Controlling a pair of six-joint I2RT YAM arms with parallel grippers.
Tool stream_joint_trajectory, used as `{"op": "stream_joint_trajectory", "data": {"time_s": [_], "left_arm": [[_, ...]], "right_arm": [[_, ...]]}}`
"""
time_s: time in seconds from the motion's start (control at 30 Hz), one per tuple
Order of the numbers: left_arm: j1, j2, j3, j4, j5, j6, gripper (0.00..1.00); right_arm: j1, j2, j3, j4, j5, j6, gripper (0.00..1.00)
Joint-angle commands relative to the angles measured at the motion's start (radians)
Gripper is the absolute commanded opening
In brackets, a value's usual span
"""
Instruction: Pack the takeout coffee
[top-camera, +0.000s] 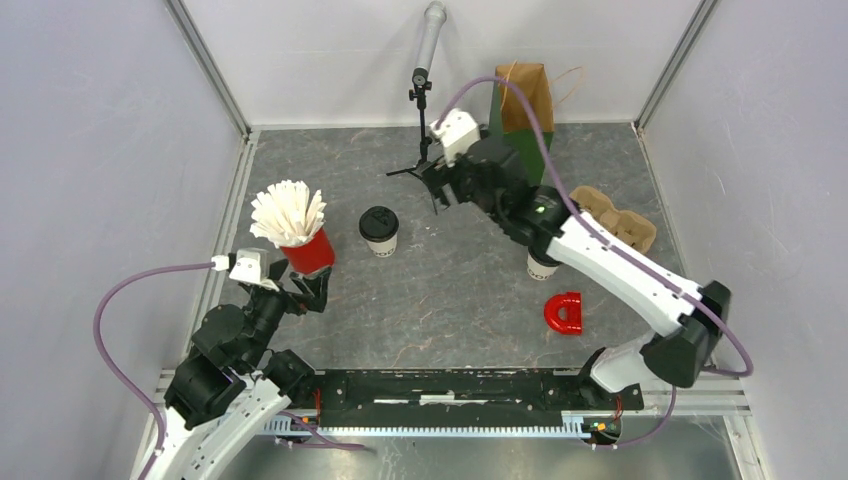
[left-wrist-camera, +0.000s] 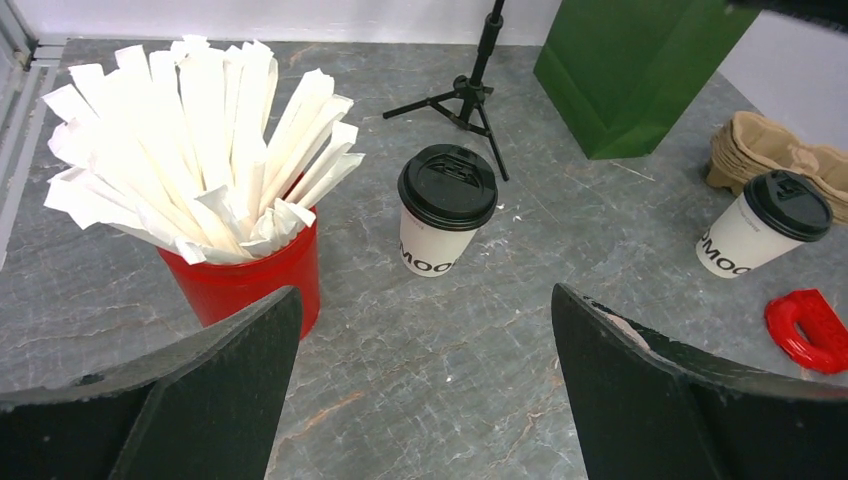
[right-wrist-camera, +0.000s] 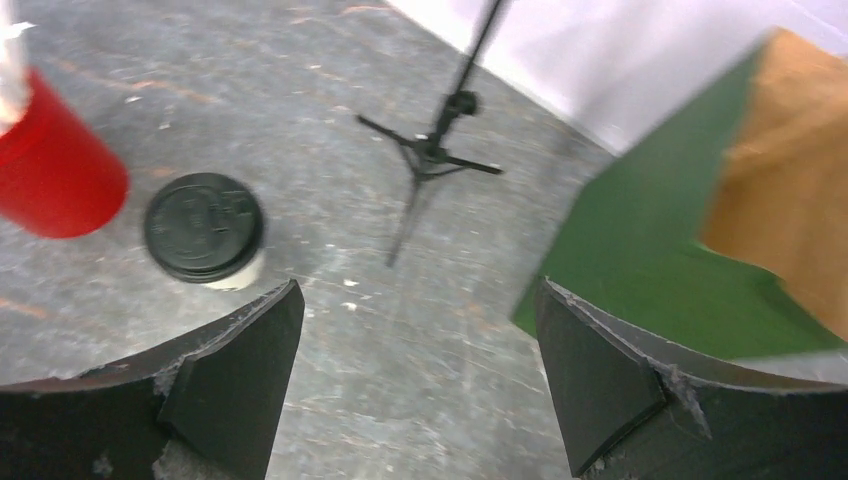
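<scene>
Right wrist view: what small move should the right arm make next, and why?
Probably shift the right arm toward the view's right, so its open, empty jaws reach the green bag. The takeout coffee stands upright and free beside the red cup, while the green bag stands open on the other side.

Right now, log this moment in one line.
left gripper: open, empty; right gripper: open, empty; centre coffee cup: on table; other coffee cup: on table; green bag: upright
</scene>
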Motion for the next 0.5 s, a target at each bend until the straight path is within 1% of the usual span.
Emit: {"op": "stream_joint_trajectory", "data": {"time_s": [0.0, 0.13, 0.23, 0.3, 0.37, 0.47], "left_arm": [[0.005, 0.022, -0.007, 0.042, 0.066, 0.053, 1.00], [0.006, 0.070, 0.001, 0.044, 0.129, 0.047, 1.00], [0.006, 0.108, 0.017, 0.049, 0.207, 0.021, 0.99], [0.006, 0.127, 0.031, 0.045, 0.279, -0.023, 0.96], [0.005, 0.143, 0.049, 0.041, 0.329, -0.087, 0.93], [0.005, 0.159, 0.096, 0.015, 0.336, -0.231, 0.93]], "right_arm": [[-0.100, -0.097, -0.016, -0.053, 0.051, -0.020, 0.90], [-0.192, -0.094, 0.024, -0.053, 0.045, -0.057, 0.88], [-0.257, -0.048, 0.040, -0.015, 0.039, -0.103, 0.88], [-0.304, 0.007, 0.077, 0.004, 0.012, -0.109, 0.88], [-0.335, 0.078, 0.169, -0.008, -0.002, -0.114, 0.87], [-0.357, 0.189, 0.344, -0.033, 0.007, -0.105, 0.89]]}}
